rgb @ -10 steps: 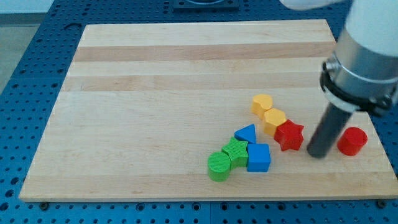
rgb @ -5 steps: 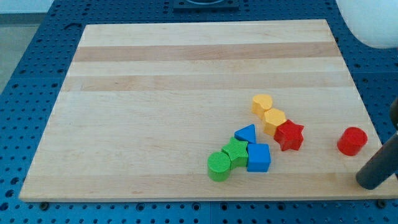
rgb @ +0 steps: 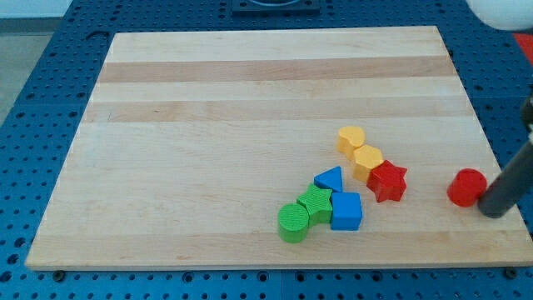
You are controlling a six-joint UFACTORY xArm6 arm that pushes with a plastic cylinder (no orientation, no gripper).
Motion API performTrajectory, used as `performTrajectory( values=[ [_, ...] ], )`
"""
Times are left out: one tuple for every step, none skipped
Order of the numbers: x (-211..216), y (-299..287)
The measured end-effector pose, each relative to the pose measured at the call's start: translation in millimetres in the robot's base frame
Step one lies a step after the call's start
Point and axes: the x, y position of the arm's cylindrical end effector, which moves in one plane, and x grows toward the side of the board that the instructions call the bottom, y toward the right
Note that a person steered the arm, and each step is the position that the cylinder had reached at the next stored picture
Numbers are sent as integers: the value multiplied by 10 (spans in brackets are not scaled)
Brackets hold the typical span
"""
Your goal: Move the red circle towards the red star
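The red circle (rgb: 466,187) lies on the wooden board (rgb: 250,108) near the view's right edge. The red star (rgb: 387,182) lies about a block's width to its left, touching a yellow block. My tip (rgb: 495,212) is just right of the red circle and slightly below it, touching or nearly touching its right side. The dark rod rises from there toward the view's upper right.
Two yellow blocks (rgb: 351,139) (rgb: 367,159) run diagonally up-left from the star. A blue triangle (rgb: 330,178), blue cube (rgb: 346,211), green block (rgb: 316,203) and green circle (rgb: 292,222) cluster lower left of the star. The board's right edge is close to the tip.
My tip went from left of the red circle, around below it, to its right side. The red circle has shifted slightly left toward the star.
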Motion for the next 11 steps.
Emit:
performTrajectory(
  values=[
    [-17,-389],
    [-36,-673],
    [-30,-612],
    [-45,-231],
    [-254,13],
    [-487,4],
    [-565,-149],
    [-503,-339],
    [-441,-399],
    [-462,-337],
    [-466,-220]
  ],
)
